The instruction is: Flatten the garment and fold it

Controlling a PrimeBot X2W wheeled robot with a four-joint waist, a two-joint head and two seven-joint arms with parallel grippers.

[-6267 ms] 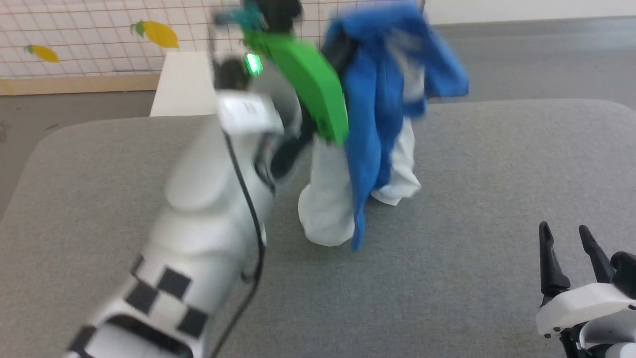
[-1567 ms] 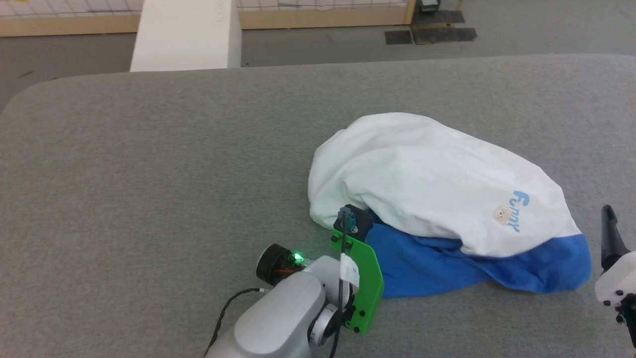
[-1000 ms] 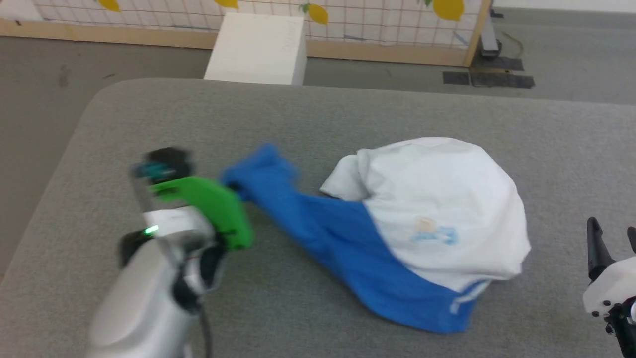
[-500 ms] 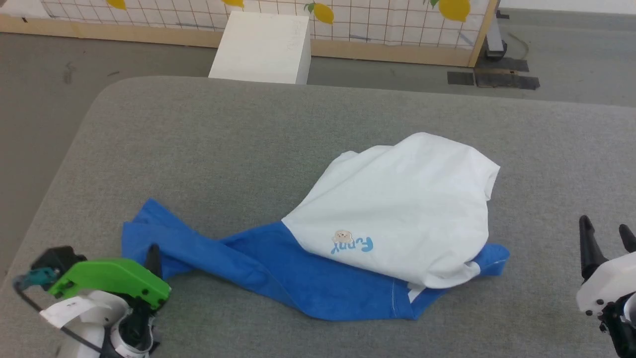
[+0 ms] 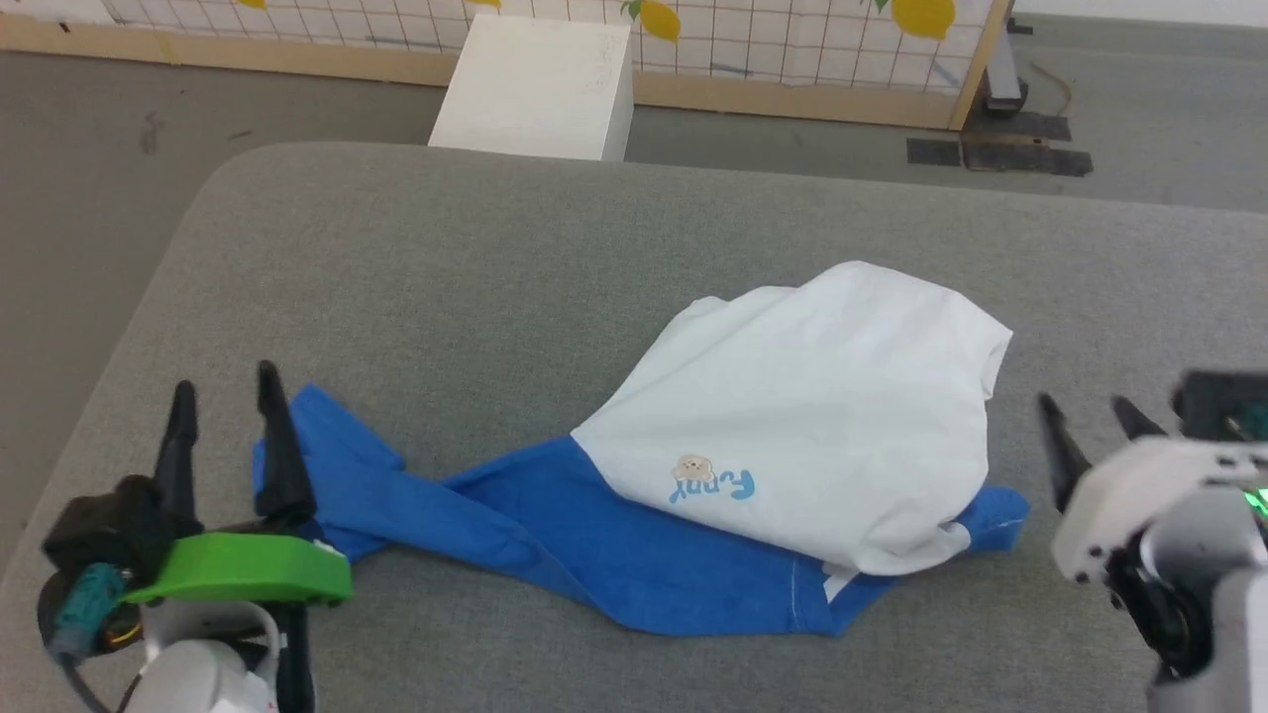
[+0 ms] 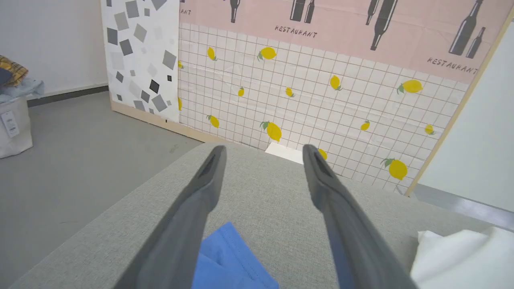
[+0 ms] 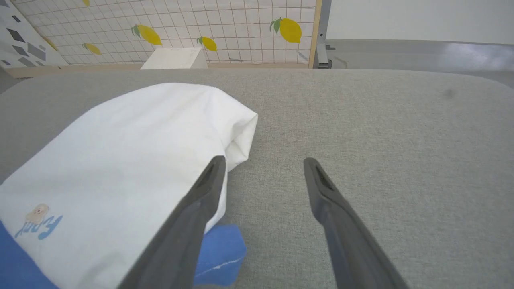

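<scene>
Fingers [image 5: 282, 456] spread and empty, the left gripper [image 5: 225, 378] and right gripper [image 5: 1082, 404] are flanking the twisted garment [image 5: 822, 396], probably needing opposite-edge pinches pulled outward.

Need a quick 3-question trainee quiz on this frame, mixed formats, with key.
1. True or false: the left gripper is shut on the garment.
2. On the grey table the garment lies: A) spread flat; B) bunched, blue part twisted; C) neatly folded.
3. Which gripper is beside the garment's white end?

Key: 1 false, its jaws stand open; 2 B; 3 the right gripper.
</scene>
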